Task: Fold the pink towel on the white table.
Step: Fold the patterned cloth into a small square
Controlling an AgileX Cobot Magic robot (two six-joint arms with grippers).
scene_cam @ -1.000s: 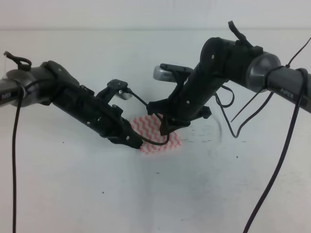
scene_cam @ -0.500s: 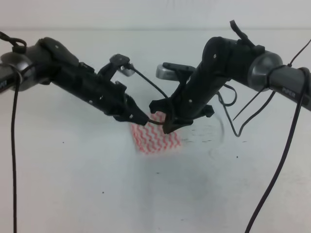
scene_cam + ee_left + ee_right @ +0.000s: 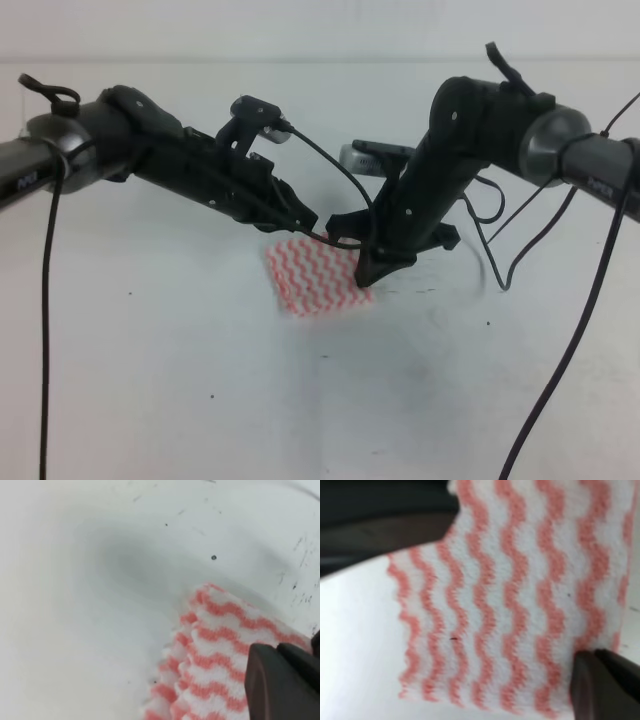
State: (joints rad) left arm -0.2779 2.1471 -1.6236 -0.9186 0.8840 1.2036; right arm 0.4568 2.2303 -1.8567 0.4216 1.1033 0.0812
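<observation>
We are laying the pink towel [image 3: 312,277] flat on the white table [image 3: 200,400], the left gripper [image 3: 305,224] at its 12 o'clock edge and the right gripper [image 3: 372,272] at 3 o'clock, we cannot tell whether the fingers are pinching, and next we think they need to let go.

The white table [image 3: 200,400], flecked with small dark specks, bears the pink towel [image 3: 312,276] lying flat

Lab: bare white table [image 3: 150,400], cabled arms [image 3: 170,160].
</observation>
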